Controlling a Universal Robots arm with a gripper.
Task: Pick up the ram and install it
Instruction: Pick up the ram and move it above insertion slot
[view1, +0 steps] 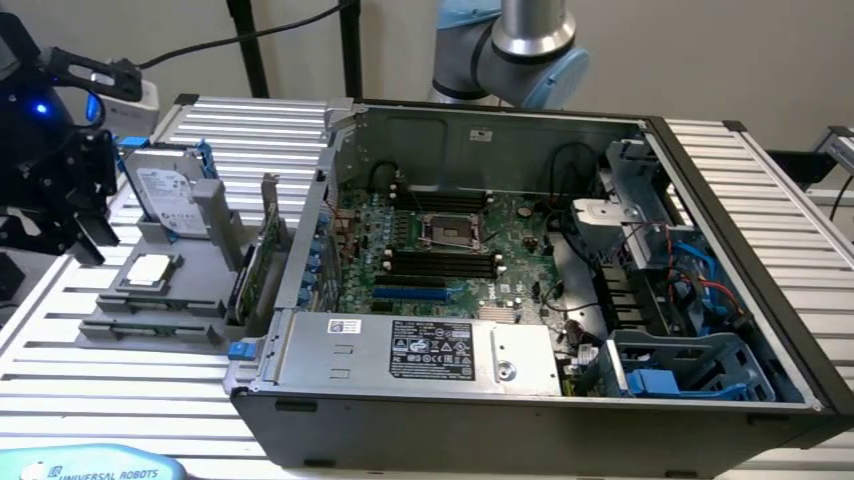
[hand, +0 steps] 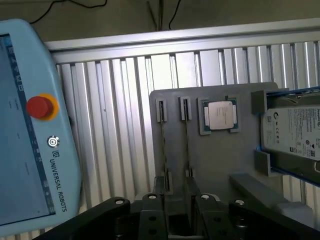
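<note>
The gripper (hand: 180, 216) is hovering with its jaws apart, grasping nothing, at one end of two ram sticks (hand: 186, 142). These are standing on edge in one gray holder (hand: 215, 165), beside one processor chip (hand: 220, 115) and one hard drive (hand: 295, 132).

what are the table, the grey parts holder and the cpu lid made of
Table: looks like bare aluminium, ribbed silvery slats with a dull sheen.
Grey parts holder: probably matte plastic, flat even grey, no shine.
Processor chip: silvery metal-looking lid, pale and reflective, green rim around it.
</note>
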